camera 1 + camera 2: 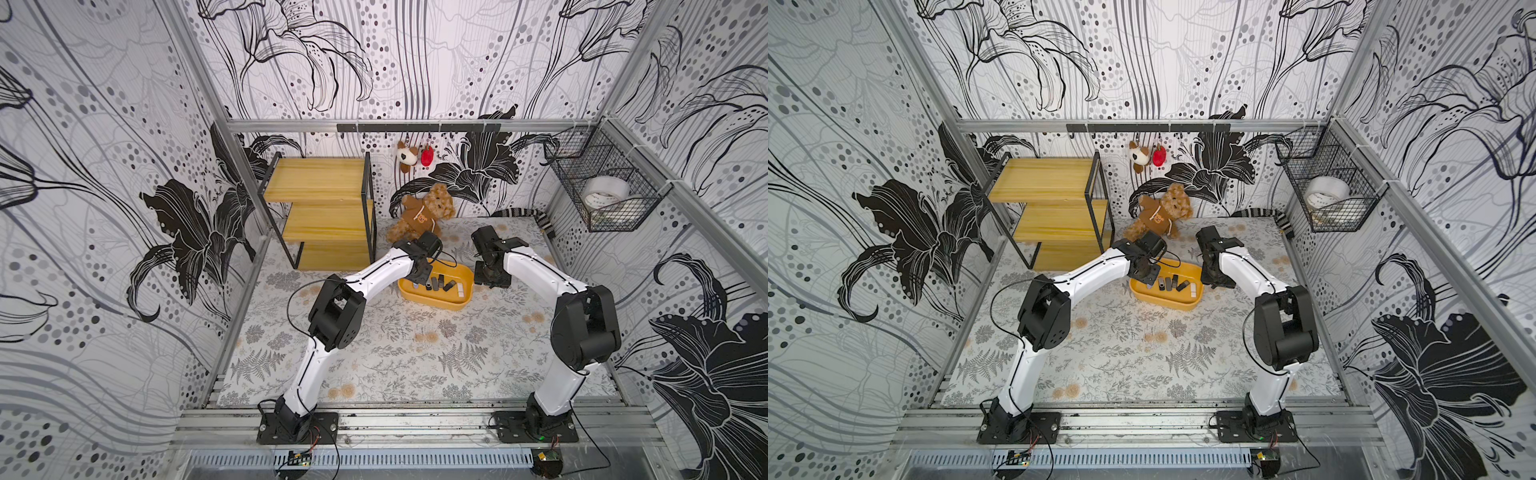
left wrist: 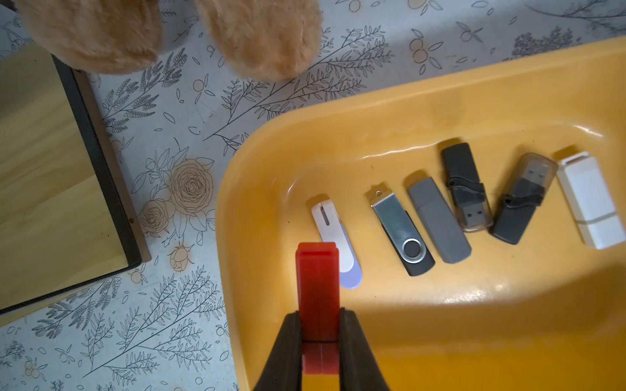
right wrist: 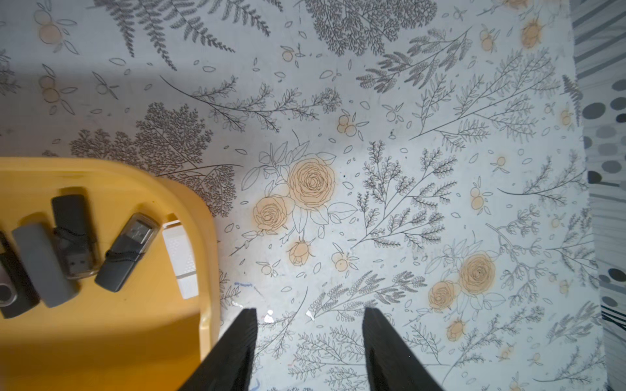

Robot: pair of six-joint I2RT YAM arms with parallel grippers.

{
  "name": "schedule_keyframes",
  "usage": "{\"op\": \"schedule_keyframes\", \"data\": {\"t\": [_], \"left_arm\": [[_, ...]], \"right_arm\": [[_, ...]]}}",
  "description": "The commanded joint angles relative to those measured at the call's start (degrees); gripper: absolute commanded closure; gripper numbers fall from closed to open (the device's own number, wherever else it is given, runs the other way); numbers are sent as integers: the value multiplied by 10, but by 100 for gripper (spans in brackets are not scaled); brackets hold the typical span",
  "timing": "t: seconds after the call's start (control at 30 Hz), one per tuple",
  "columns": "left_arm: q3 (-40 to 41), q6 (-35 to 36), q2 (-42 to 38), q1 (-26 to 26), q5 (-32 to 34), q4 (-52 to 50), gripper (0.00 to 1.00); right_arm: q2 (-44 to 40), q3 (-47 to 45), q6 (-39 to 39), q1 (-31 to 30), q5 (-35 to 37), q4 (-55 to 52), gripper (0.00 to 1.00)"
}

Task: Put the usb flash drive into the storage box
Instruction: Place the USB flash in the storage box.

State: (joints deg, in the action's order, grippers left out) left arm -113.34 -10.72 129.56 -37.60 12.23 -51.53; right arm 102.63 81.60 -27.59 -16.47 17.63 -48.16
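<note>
1 red usb flash drive [image 2: 316, 277] clamped in left claw [image 2: 320, 313], over storage box [image 2: 440, 111]

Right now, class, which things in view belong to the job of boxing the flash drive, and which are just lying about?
Job: red USB flash drive, left claw shut on it, yellow storage box, six flash drives lying in it.
Lying about: teddy bear, wooden shelf rack, wire basket, tape roll, hanging plush dog.

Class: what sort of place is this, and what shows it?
Probably a robot test cell: two arms bolted to an aluminium rail, patterned wall panels around, props like the teddy bear.
</note>
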Motion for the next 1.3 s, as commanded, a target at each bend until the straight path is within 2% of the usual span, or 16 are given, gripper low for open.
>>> {"op": "schedule_keyframes", "data": {"t": [0.0, 0.63, 0.73, 1.03, 1.27], "left_arm": [[-9, -19, 19, 4, 23, -12, 100], [-5, -17, 53, 2, 45, -24, 100], [-2, -18, 54, -2, 49, -23, 91], [-10, -19, 63, -5, 53, -29, 85], [-16, -21, 66, -5, 54, -30, 69]], "right_arm": [[-30, -7, 4, 0, -5, 7, 45], [-60, -29, 10, 7, -9, 8, 44], [-62, -32, 11, 7, -8, 8, 44], [-68, -40, 14, 7, -1, 5, 44], [-68, -46, 15, 8, -3, 6, 44]]}}
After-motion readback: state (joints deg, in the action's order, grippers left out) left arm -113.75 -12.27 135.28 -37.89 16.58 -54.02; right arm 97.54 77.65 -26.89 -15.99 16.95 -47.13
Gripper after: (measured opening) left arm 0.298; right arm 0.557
